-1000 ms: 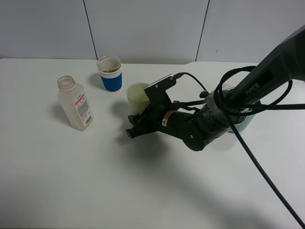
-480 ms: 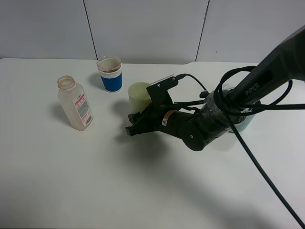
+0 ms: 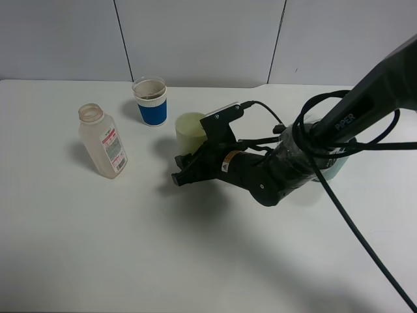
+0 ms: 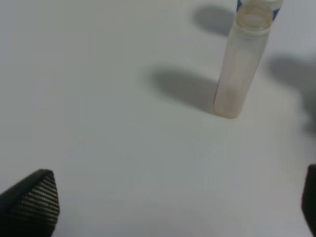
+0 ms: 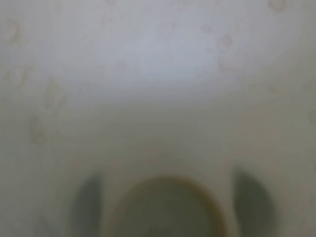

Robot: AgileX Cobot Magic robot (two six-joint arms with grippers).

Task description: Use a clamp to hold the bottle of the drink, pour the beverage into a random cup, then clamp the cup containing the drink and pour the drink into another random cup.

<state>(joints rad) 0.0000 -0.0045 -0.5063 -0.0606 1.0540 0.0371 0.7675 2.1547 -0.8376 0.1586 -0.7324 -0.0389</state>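
three cups upright — blue-white cup (image 3: 150, 101) holds brown liquid (image 3: 149, 95); bottle (image 3: 102, 141) empty.

One bottle (image 3: 103, 141) stands well to the left of the pincer (image 3: 183, 171). Three cups: a blue-and-white cup (image 3: 150, 101) beyond it, a pale yellow-green cup (image 3: 189, 132) right by it, and a teal cup (image 3: 333, 164) mostly hidden behind its arm.

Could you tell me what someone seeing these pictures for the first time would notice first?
The big black right arm, trailing cables, fills the centre-right of the table, and its right gripper is shut beside the pale yellow-green cup. To the left stands the clear bottle with its red-and-white label. Behind them, near the wall, is the blue-and-white cup, with brown inside its rim.
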